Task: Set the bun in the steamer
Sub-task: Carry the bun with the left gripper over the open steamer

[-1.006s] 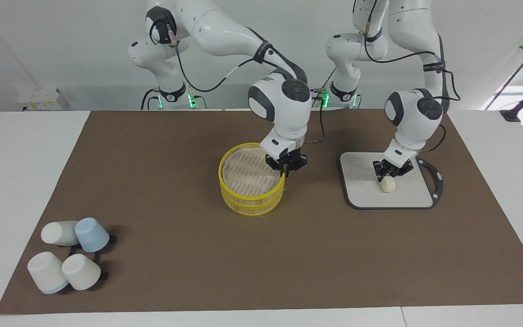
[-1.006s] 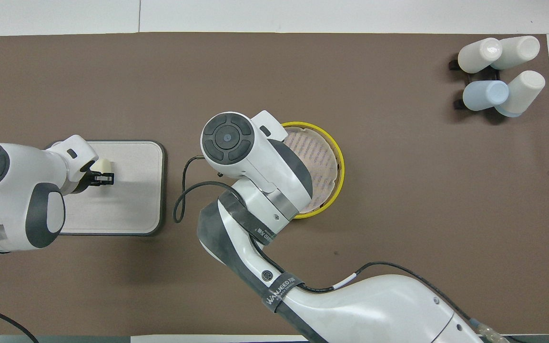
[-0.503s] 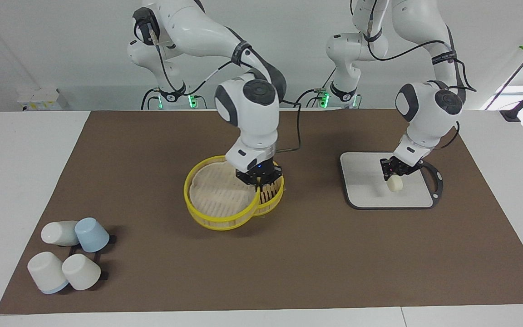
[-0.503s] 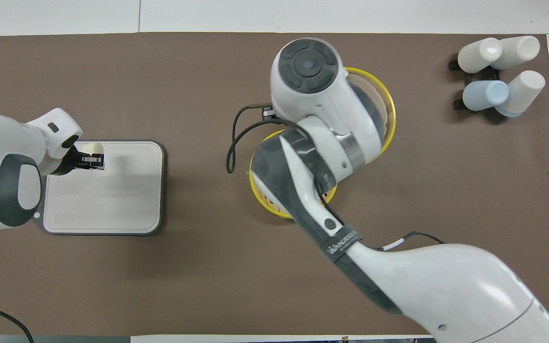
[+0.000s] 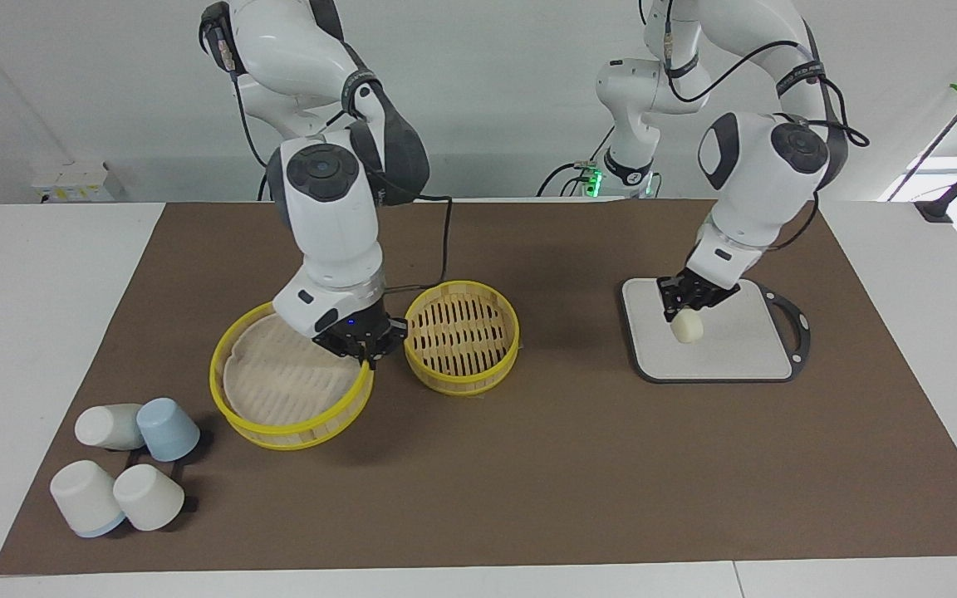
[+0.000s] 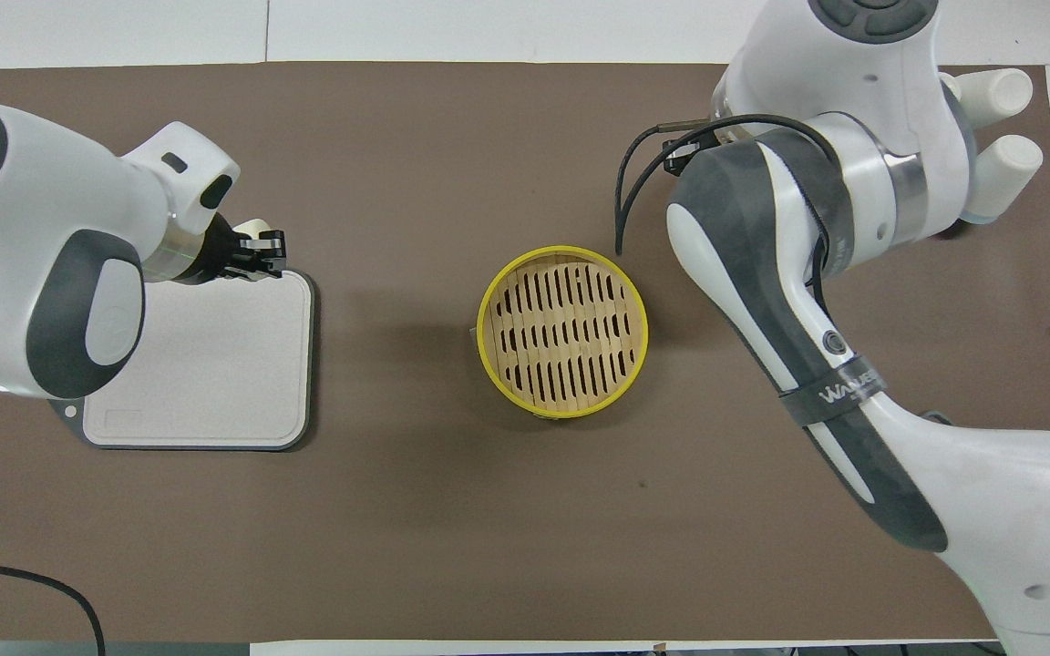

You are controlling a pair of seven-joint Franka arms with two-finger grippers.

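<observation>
Brown mat (image 5: 528,465) covers the table's middle; all objects lie on it. Right arm, entering from the right-arm end, carries the steamer lid (image 5: 292,390); right gripper (image 5: 360,342) is clenched on the lid's yellow rim, and the lid hangs tilted just beside the steamer, toward the cups. Left arm reaches over the grey cutting board (image 5: 736,349); left gripper (image 5: 689,301) grasps the bun (image 5: 686,327), which is lifted over the board, above the board edge nearer the steamer. Steamer (image 5: 462,336), open, shows a bare slatted bottom; it stands at mid-table, well apart from the board. Four cups (image 5: 125,465), three white and one pale blue, lie clustered at the right arm's end, farther from the robots than the steamer; in the overhead view the right arm hides all but two of them (image 6: 999,128).
</observation>
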